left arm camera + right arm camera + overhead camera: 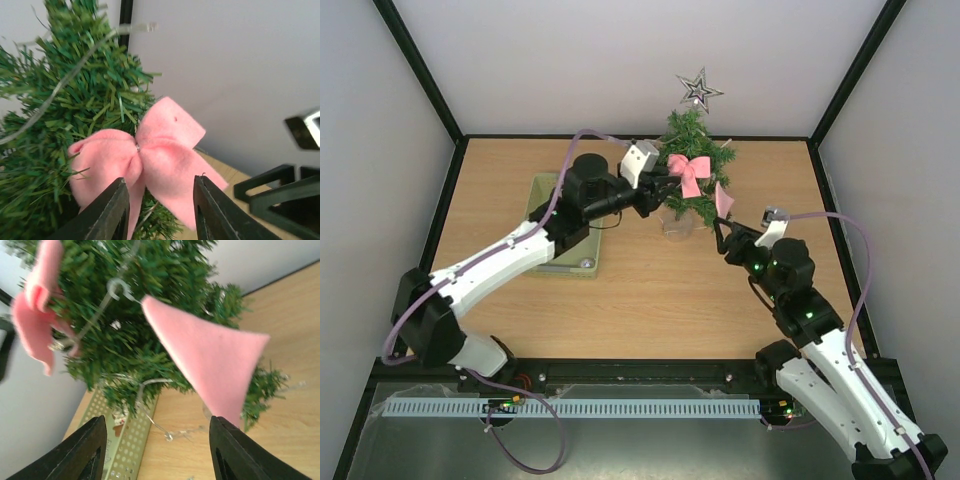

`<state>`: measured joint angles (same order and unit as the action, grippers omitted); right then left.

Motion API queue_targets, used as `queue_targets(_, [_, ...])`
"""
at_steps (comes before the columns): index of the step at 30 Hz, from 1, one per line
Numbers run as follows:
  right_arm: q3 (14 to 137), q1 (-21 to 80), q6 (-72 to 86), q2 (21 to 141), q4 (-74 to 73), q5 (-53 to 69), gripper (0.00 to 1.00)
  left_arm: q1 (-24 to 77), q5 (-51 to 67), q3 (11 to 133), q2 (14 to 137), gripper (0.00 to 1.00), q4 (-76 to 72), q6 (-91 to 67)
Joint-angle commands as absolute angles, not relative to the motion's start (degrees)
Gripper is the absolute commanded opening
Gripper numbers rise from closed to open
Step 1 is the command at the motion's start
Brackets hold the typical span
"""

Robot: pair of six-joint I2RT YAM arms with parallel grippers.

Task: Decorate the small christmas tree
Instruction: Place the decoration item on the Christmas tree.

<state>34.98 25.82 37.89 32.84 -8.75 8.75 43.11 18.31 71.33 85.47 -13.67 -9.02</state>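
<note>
The small christmas tree (692,150) stands by the bench's (650,300) far edge, open wood nearer. Left pincer (160,179) stands apart astride the pink bow (145,150); right pincer (157,420) gapes, unclamped. Only the overhead view shows the star (699,90).

A light wood-grain bench (640,300) spreads beneath the left pincer (655,195) and the right pincer (723,232), reaching past them on every side. Plain white walls (570,60) rise beyond and to either side of the pincers, met by black corner posts (420,68). Nearer than the pincers, a pale slotted strip (570,408) runs along the bench's edge. The light is soft and even.
</note>
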Motion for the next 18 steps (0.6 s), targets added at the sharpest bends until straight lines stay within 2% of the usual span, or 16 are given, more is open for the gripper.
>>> queue_targets(1, [31.5,25.6,41.9,31.4,-8.6,7.3,0.54,43.2,15.1,69.8,78.1,0.39,-10.2,-7.8])
queue_targets(7, [21.8,25.6,51.9,31.7,-0.5,9.5,0.53,38.6,15.4,65.4,71.7,0.54,-2.7,-7.6])
queue_targets(10, [16.1,25.6,57.1,32.1,6.5,8.7,0.52,35.9,15.4,63.8,68.2,0.68,1.7,-7.2])
queue_targets(13, [9.7,25.6,60.9,33.8,14.8,7.3,0.51,32.2,15.1,61.7,64.2,0.73,6.5,-6.8])
queue_targets(16, [6.2,25.6,63.0,39.3,21.6,7.0,0.50,28.2,15.9,58.8,60.0,0.81,9.7,-7.1])
queue_targets(18, [6.3,25.6,62.4,44.7,26.2,8.7,0.51,26.2,16.4,56.7,57.4,0.92,10.7,-7.2])
